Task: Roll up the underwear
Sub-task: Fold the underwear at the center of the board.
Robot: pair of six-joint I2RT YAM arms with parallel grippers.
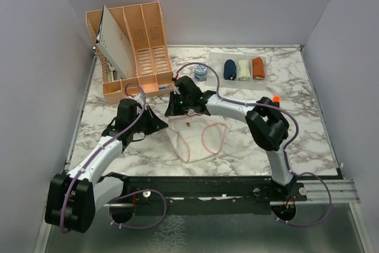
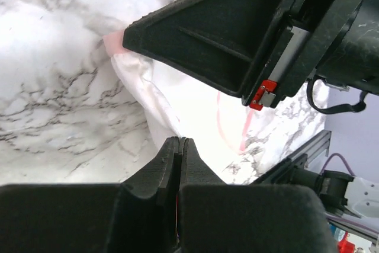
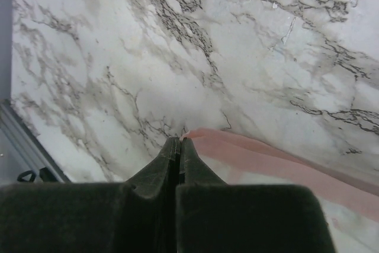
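Note:
The whitish-pink underwear [image 1: 198,137] lies spread flat on the marble table in the middle of the top view. My left gripper [image 1: 164,124] is shut, its tips pinching the cloth's left side edge [image 2: 177,140]. My right gripper [image 1: 177,112] is shut on the far left corner of the pink waistband [image 3: 181,138]. The white cloth [image 2: 195,111] and the pink band [image 3: 266,152] run away from the tips. The right gripper's black fingers [image 2: 225,45] show in the left wrist view. The navy blue underwear [image 1: 230,70] lies rolled at the back right.
A cream bundle [image 1: 243,70] and a rust-orange bundle [image 1: 258,67] lie beside the navy roll on a white mat [image 1: 216,63]. A small blue-white jar [image 1: 201,73] stands behind the right gripper. An orange divided organiser [image 1: 139,42] stands at the back left.

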